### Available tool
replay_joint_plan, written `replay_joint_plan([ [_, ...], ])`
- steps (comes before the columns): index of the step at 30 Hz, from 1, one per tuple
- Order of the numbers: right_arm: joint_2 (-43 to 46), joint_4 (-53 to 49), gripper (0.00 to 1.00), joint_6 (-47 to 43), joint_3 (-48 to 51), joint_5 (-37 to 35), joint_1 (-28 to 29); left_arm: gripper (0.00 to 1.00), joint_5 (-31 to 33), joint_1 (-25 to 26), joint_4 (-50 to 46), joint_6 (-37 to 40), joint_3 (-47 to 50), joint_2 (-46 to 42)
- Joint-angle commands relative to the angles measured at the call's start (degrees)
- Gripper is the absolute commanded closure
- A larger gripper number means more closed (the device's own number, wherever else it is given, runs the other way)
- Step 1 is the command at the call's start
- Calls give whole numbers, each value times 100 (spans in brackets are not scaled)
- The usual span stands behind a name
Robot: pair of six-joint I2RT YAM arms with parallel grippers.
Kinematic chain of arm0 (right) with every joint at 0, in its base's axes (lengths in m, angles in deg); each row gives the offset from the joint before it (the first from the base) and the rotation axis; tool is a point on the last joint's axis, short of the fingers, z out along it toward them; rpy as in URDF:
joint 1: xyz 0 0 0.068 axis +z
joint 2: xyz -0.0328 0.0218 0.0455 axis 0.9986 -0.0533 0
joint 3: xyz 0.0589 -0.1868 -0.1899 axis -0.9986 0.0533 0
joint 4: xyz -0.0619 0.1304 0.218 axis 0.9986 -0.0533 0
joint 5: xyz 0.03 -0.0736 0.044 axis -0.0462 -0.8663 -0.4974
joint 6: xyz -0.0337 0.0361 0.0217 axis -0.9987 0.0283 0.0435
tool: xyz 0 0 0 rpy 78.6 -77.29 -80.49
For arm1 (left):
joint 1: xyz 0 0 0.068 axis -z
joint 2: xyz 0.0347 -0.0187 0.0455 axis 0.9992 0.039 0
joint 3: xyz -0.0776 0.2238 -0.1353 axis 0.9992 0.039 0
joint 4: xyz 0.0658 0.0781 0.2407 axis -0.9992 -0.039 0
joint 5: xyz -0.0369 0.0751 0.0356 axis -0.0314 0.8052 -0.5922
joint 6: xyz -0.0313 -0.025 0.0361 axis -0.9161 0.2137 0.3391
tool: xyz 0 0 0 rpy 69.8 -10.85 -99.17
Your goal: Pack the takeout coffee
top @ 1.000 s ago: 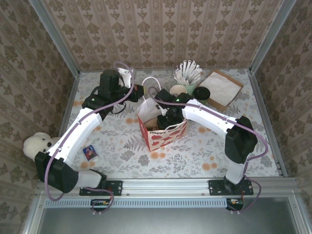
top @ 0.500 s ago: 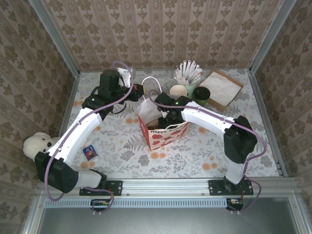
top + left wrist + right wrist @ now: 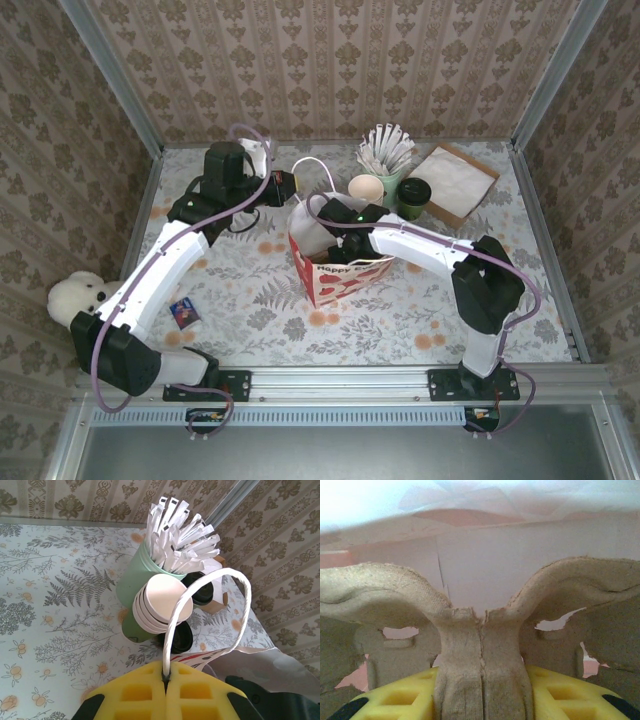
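Since the earlier frames, the right gripper (image 3: 481,686) has been lowered deeper into the bag (image 3: 345,280), and the brown carrier (image 3: 385,587) once seen at the bag's mouth has been taken down with it. The bag has been nudged slightly toward the right edge of the bench (image 3: 400,315). The left arm has been kept where it was.

The right gripper is closed part-way on the carrier's central ridge, which is pinched between the yellow fingers (image 3: 405,697), with the bag's pale inner walls all around. The left gripper (image 3: 165,672) is shut tight on the bag's white cord handle (image 3: 166,650), which is held up in a loop.

The coffee (image 3: 416,192) is left standing upright on the bench near the far edge, right of the middle, outside the bag and apart from both grippers. It is flanked by the stack of cups (image 3: 365,187) on its left and a brown pad (image 3: 455,180) on its right, with the holder (image 3: 132,580) of white-wrapped sticks just beyond. A white plush toy (image 3: 78,295) is lodged at the left edge, and a small blue packet (image 3: 184,313) lies toward the near-left corner.
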Motion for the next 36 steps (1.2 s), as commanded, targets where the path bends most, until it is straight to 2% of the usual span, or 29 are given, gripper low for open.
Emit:
replay_joint_plan([
  [1, -64, -41, 58, 174, 64, -220, 39, 100, -60, -38, -12, -96, -248, 2],
  [9, 125, 33, 57, 165, 74, -167, 55, 100, 40, -38, 20, -106, -249, -11],
  [20, -89, -42, 56, 248, 133, -580, 87, 100, 209, -37, -1, -73, -170, -93],
  [30, -92, -123, 55, 271, 16, -518, 103, 100, -23, -37, -92, -45, -168, -110],
  [36, -138, 115, 54, 529, 362, -634, 103, 100, -252, -40, -135, -129, -171, -111],
])
